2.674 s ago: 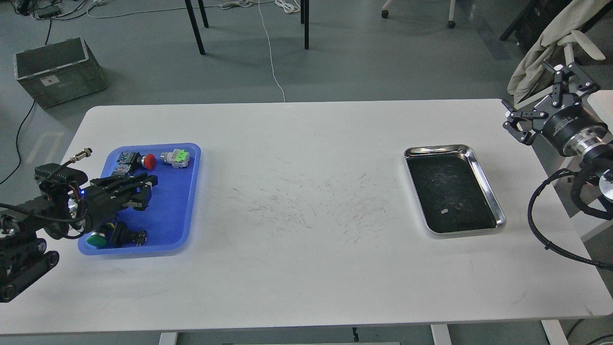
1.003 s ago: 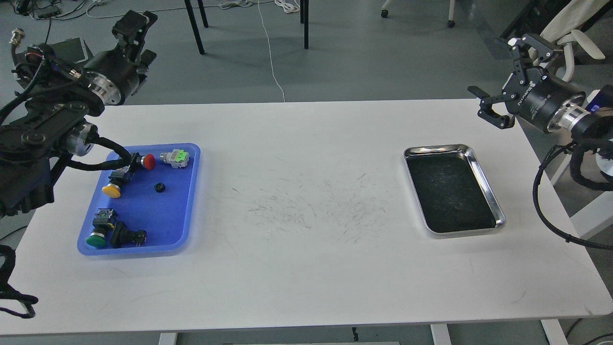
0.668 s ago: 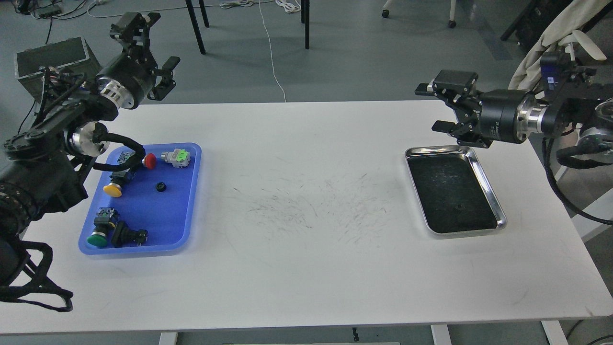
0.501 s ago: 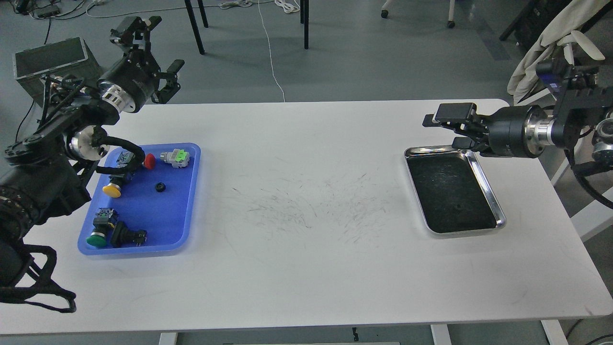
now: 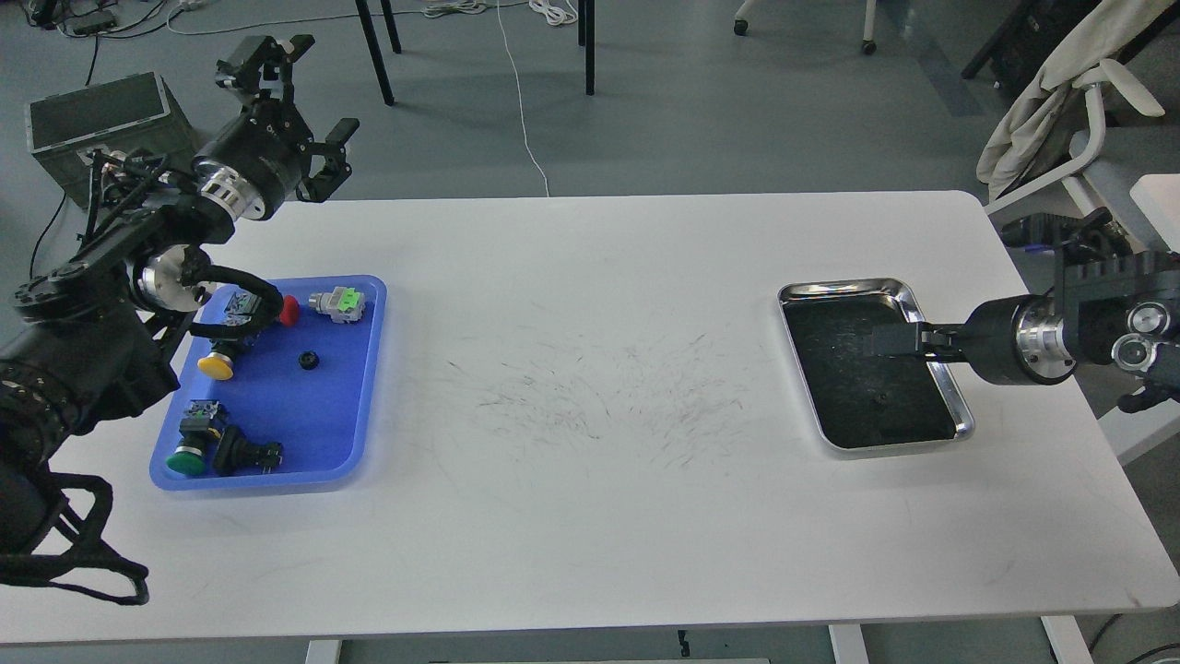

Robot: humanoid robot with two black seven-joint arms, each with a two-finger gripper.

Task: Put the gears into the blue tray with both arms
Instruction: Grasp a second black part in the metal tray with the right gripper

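Observation:
The blue tray (image 5: 318, 420) lies at the table's left. One small black gear (image 5: 308, 361) rests on its floor, near the middle. My left gripper (image 5: 313, 90) is raised beyond the table's far left corner, well above and behind the tray, open and empty. My right gripper (image 5: 883, 341) reaches in from the right and hovers low over the steel tray (image 5: 951, 389). It is dark against the tray's dark inside, so its fingers cannot be told apart. A tiny dark speck (image 5: 883, 398) lies on the steel tray's floor; I cannot tell whether it is a gear.
The blue tray also holds push-buttons: red cap (image 5: 288, 311), green-and-white (image 5: 339, 304), yellow cap (image 5: 215, 366), green cap (image 5: 187, 461), and a black one (image 5: 244, 454). A green crate (image 5: 101, 124) stands on the floor far left. A chair (image 5: 1060, 138) stands far right.
My left gripper lifted out of the blue tray, leaving a gear there, and now barely moves. My right gripper swung in from the far right and dropped low over the steel tray.

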